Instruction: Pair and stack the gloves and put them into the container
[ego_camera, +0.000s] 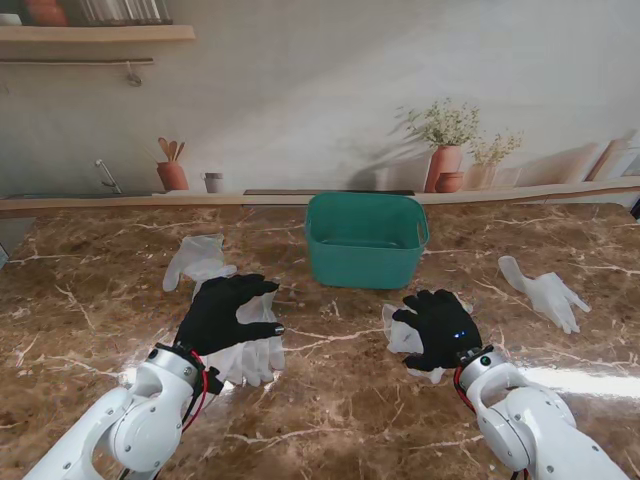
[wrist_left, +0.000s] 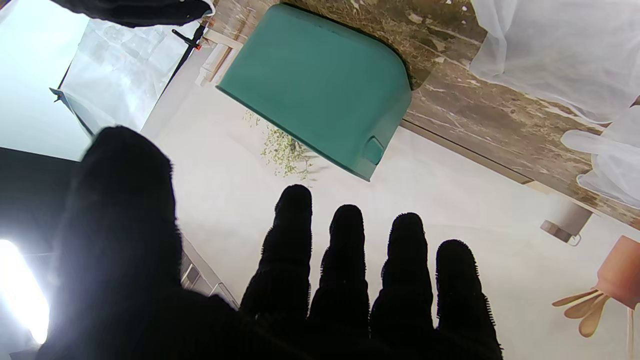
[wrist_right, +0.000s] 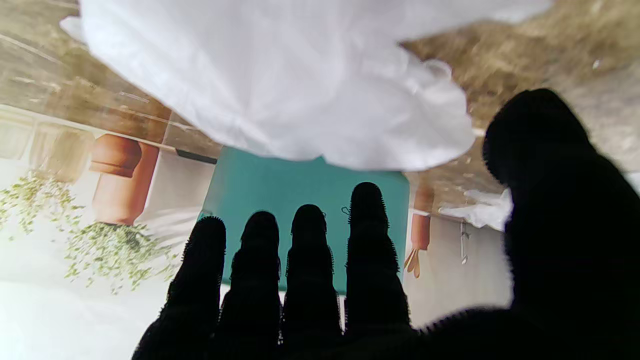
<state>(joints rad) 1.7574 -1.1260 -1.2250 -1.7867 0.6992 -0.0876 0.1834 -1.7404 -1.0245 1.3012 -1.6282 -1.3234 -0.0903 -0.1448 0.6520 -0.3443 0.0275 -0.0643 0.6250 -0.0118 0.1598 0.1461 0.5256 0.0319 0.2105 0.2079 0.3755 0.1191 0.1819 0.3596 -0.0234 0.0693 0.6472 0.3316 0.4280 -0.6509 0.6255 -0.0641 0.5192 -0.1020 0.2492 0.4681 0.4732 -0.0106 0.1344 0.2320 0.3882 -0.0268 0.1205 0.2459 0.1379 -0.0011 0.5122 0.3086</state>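
Several white gloves lie on the marble table. One glove (ego_camera: 252, 352) lies under my left hand (ego_camera: 225, 312), which is black, flat and open above it. Another glove (ego_camera: 198, 260) lies farther away on the left. My right hand (ego_camera: 441, 326) hovers open over a crumpled glove (ego_camera: 398, 336), which fills the upper middle of the right wrist view (wrist_right: 280, 80). One more glove (ego_camera: 546, 291) lies flat to the right. The teal container (ego_camera: 365, 240) stands empty at the middle back. Both wrist views show straight fingers (wrist_left: 345, 260) (wrist_right: 365, 250) holding nothing.
The table's far edge meets a printed kitchen backdrop just behind the container. The left wrist view shows the container (wrist_left: 320, 95) and white glove fabric (wrist_left: 560, 50). The container (wrist_right: 280, 195) also shows beyond my right fingers.
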